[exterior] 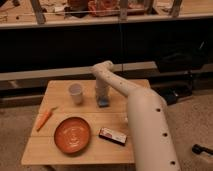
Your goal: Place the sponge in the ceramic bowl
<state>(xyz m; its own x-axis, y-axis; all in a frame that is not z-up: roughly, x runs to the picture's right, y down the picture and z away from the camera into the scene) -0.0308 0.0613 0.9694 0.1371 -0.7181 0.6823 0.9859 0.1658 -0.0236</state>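
The light-blue sponge [103,102] lies on the wooden table [120,120], right of the white cup. My gripper [102,96] reaches straight down onto it from the white arm that comes in from the lower right. The ceramic bowl [72,135], an orange-brown shallow dish, sits at the front left of the table, well apart from the sponge and with nothing in it.
A white cup [76,93] stands just left of the gripper. An orange carrot [45,118] lies near the table's left edge. A red-and-white box [112,135] lies right of the bowl. A dark shelf unit runs behind the table.
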